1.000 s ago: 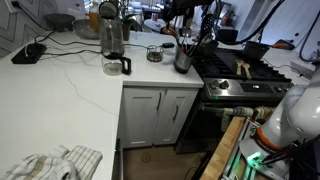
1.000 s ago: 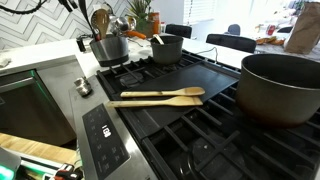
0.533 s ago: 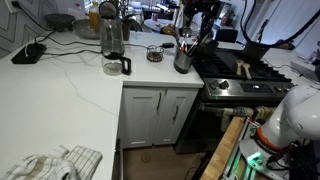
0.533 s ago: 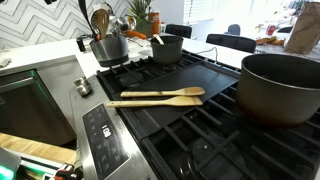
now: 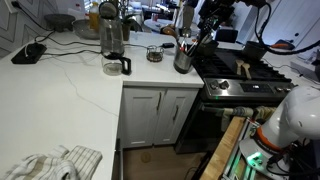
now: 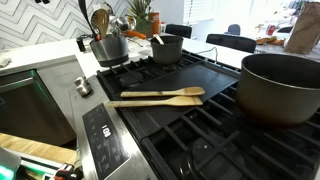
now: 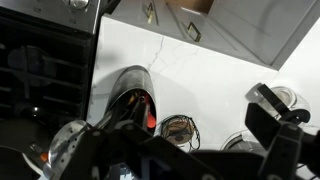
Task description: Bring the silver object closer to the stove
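Silver object (image 5: pixel 183 60) is being seen on the counter (image 5: pixel 70 90) just beside the stove (image 5: pixel 240 70); the gripper (image 7: pixel 170 150) is being held above, spread wide, empty.

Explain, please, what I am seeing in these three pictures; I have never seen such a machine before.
This is a robot arm with a two-fingered gripper, steered by a person. Two pictures come from cameras standing around the kitchen; the third comes from a camera on the arm's wrist, looking down. On the white counter stand a glass carafe, a small jar and the silver pot with wooden spoons, right beside the stove. Two wooden utensils lie on the stove. The gripper looks open and holds nothing.
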